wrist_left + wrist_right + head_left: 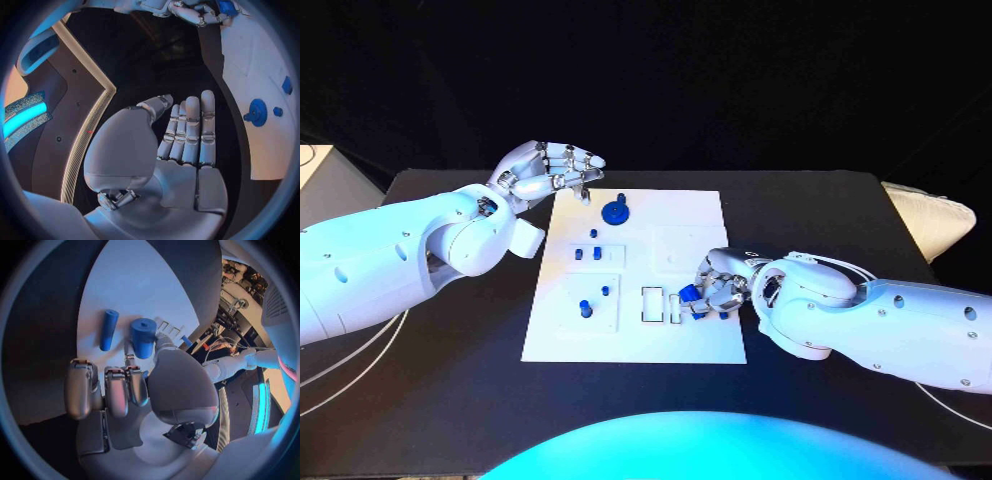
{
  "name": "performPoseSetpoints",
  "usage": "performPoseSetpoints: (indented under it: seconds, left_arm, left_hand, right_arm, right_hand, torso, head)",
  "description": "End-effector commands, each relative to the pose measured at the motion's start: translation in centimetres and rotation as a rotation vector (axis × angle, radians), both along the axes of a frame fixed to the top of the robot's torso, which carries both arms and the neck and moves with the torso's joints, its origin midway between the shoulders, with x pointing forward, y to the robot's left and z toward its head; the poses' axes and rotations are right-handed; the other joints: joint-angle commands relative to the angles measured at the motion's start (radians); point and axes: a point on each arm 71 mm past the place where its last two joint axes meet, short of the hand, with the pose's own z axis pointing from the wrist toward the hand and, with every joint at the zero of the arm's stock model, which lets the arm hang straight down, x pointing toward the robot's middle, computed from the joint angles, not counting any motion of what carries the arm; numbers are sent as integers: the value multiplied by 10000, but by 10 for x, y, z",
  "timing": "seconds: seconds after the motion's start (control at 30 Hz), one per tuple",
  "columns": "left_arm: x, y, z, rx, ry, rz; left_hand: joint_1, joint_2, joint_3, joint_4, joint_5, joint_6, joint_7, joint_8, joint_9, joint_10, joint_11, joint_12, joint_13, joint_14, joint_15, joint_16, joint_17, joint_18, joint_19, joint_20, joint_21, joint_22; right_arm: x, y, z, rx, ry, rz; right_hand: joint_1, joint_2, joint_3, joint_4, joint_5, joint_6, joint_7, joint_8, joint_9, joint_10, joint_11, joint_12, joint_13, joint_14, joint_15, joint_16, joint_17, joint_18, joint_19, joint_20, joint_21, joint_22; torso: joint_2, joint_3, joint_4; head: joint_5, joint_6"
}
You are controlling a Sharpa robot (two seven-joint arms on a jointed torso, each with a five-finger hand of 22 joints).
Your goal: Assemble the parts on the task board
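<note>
Two hands are over the table, and they are well apart. On the robot's right side, the right hand [718, 285] sits at the near right part of the white board [689, 340], fingers curled in tight around a small blue part [688, 294] just beside the white-framed slots [661, 304]. The right wrist view gives more: a stubby blue cylinder [143, 336] is gripped between thumb and fingers, and a slimmer blue peg [108, 329] stands upright on the board just beside it, untouched. Over at the board's far left corner, the left hand [553, 170] hovers with fingers loosely bent and nothing in them. The left wrist view shows that palm [181, 150] flat, fingers straight and side by side, holding nothing, with black table beneath and the board's edge alongside. That same view picks out the round blue disc [257, 111] with a small blue piece [277, 111] next to it on the board. From the head camera, the disc [616, 212] sits near the board's far edge, with small blue pegs [596, 252] standing below it and two more parts [586, 307] in the near left panel.
</note>
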Motion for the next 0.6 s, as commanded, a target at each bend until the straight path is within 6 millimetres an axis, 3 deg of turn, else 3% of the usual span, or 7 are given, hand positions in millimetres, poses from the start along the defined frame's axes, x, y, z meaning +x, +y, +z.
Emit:
performPoseSetpoints:
  seconds: [0.03, 0.6]
  left_arm:
    - [-1, -1, 0, -117, 42, -133]
    - [-1, 0, 0, -79, 109, -136]
  left_hand:
    - [-120, 27, -14, 71, 32, -53, 6, 30, -16, -29, 50, -52, -23, -51, 42, -39, -5, 144, -46, 34, -82, -20]
    - [-142, 32, -22, 95, 32, -56, 8, 35, -19, -41, 55, -56, -28, -54, 46, -39, -4, 144, -46, 38, -96, -30]
  right_arm:
    - [-3, -6, -3, 491, 201, -516]
    - [-5, 0, 15, 2628, 1776, -1338]
  right_hand:
    - [141, 154, 96, 9, 265, 160, -18, 85, 31, 405, -62, 18, 1759, 914, -54, 61, 1985, -84, 449, -49, 110, 1393]
    - [-13, 332, 192, 20, 194, 426, -120, 171, 12, 583, -153, 219, 1976, 954, -129, 122, 2156, -135, 531, -109, 348, 1553]
  torso:
    - [4, 3, -5]
    - [1, -8, 6]
  head:
    - [18, 1]
    - [116, 1]
